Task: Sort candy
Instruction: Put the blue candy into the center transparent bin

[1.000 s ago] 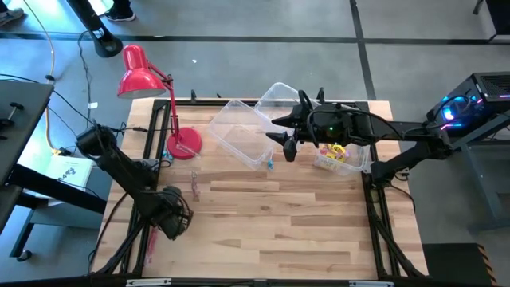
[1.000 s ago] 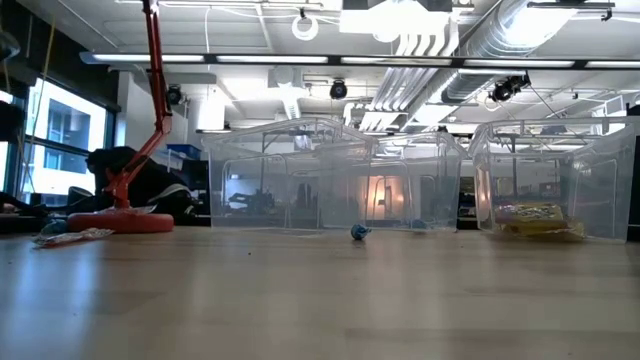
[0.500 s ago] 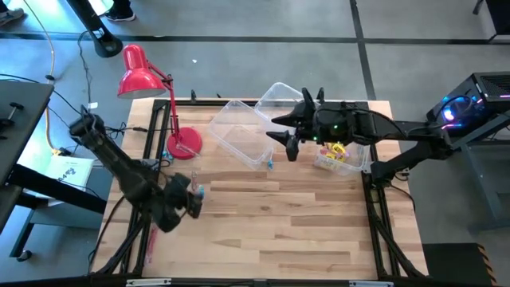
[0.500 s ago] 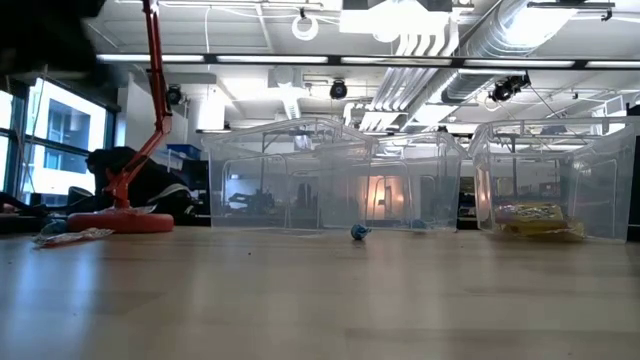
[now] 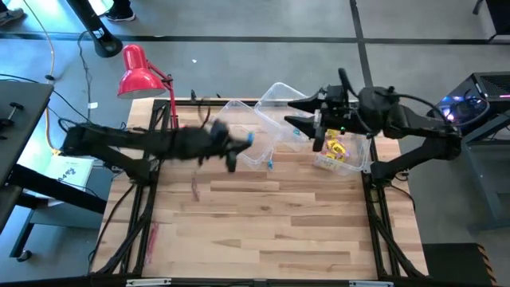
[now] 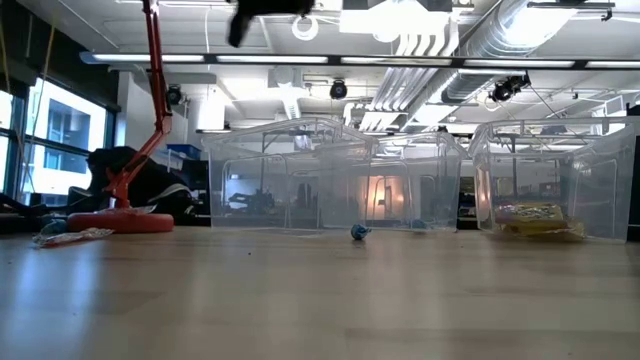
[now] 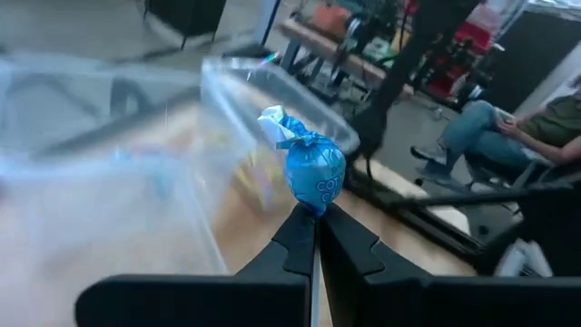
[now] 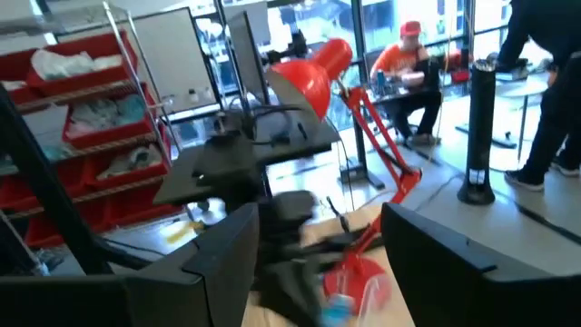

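My left gripper [image 5: 239, 146] hangs above the table beside the middle clear bin [image 5: 237, 127], shut on a blue-wrapped candy [image 7: 313, 168] that also shows in the high view [image 5: 249, 138]. Above the bins my right gripper [image 5: 292, 114] stands open with nothing between its fingers [image 8: 318, 272]. Another blue candy [image 5: 270, 163] lies on the table in front of the bins [image 6: 359, 232]. Yellow packets [image 5: 335, 151] lie in the right bin [image 6: 535, 218]. Pink sticks [image 5: 194, 188] lie on the table's left part, with more [image 5: 150, 239] near the left edge. My left gripper pinches the blue candy just below its wrapped head [image 7: 314, 211], between the very tips of its two fingers. The fingers come nearly level from the table's left. The candy's head sticks out past the fingertips, lifted clear of the table.
A red desk lamp [image 5: 143, 72] stands at the far left, its base [image 5: 183, 143] on the table. Three clear bins line the far side: middle [image 5: 237, 127], far [image 5: 279, 97], right [image 5: 344, 155]. A person [image 7: 490, 127] sits beyond the table.
My left gripper has risen from the table's near left and swung toward the bins on the far right, tipping from pointing down to nearly level and lifting the blue candy clear. My right gripper has risen a little and drawn back toward the right.
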`<state>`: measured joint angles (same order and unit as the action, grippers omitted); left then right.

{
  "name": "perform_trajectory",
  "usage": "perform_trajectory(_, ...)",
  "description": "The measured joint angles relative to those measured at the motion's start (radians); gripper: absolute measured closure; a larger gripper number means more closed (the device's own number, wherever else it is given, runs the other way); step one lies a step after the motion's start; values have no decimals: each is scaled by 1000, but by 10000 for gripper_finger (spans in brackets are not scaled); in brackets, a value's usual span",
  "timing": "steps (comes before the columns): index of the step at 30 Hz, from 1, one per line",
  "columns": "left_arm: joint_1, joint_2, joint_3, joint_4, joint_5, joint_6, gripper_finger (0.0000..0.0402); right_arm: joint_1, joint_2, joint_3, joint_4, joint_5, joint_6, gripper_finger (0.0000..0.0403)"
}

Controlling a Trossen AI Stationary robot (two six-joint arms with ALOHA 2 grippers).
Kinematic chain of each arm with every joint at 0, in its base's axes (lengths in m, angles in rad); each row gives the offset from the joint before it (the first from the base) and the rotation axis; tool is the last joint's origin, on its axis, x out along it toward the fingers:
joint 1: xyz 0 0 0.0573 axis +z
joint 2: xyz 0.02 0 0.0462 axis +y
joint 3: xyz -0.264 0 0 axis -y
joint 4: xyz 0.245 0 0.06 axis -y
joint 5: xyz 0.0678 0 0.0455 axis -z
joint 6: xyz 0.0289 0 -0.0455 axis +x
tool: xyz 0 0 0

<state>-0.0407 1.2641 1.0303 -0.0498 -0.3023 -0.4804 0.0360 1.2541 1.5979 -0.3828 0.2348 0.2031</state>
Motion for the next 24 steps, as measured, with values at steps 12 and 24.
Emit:
perform_trajectory(12,381,433,313,78,315,299,401,0,-11,11,-1,52,-29,176)
perform_trajectory(24,467,678,563,-14,325,301,328,27,-10,10,-15,51,-29,176)
